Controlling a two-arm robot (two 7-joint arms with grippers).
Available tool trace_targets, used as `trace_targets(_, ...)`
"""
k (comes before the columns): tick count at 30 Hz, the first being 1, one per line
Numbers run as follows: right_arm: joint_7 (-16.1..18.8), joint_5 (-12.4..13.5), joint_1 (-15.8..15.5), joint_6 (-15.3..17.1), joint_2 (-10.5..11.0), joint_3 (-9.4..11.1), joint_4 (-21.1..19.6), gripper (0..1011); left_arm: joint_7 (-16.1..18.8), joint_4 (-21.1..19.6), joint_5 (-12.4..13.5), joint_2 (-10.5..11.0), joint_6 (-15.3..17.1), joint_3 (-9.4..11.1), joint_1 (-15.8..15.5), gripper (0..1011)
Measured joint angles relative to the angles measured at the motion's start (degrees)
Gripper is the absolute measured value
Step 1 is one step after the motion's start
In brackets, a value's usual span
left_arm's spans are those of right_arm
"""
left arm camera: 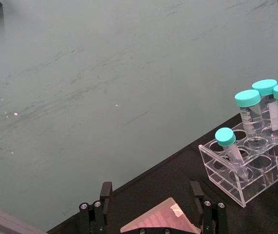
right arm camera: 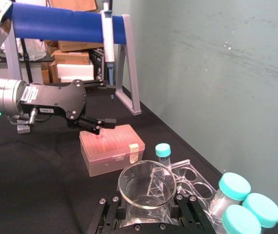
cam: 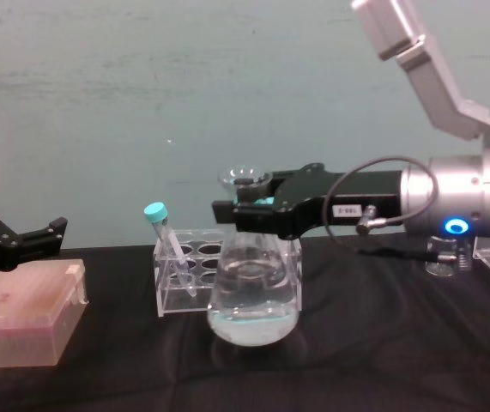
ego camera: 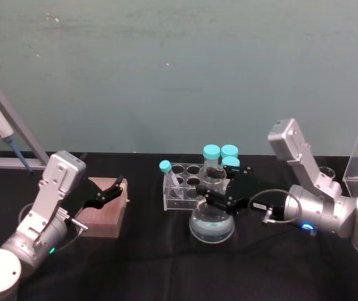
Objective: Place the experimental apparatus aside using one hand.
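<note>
Right tool (cam: 238, 212) pinches the neck of the conical flask (cam: 253, 296) held just off the surface (cam: 382, 343), test-tube rack (cam: 184, 279) just behind, while left tool (cam: 21, 240) hangs spread over the pink box (cam: 26, 322).

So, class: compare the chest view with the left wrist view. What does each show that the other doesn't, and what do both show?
Chest view alone: the conical flask, holding clear liquid, with the right gripper closed round its neck, and a small beaker behind that arm. Left wrist view alone: three large teal-capped tubes standing in the rack. Both: the clear tube rack, its slim leaning capped tube, the pink box and the open left gripper over it.
</note>
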Motion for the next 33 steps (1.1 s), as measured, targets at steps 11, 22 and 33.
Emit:
trace_targets(11,-2.72,2.33,-4.56,3.20,4.57,1.89,-8.86,472,0.00,0.00,0.00,0.00,0.00,0.00,0.00,1000)
trace_targets(22,-6.94,4.24,-9.15,6.45,8.25,4.50,-15.30,472,0.00,0.00,0.00,0.00,0.00,0.00,0.00,1000)
trace_targets(33,-12.51,5.00,-13.39,8.14,11.00,8.52,-19.53,472,0.00,0.00,0.00,0.00,0.00,0.00,0.00,1000)
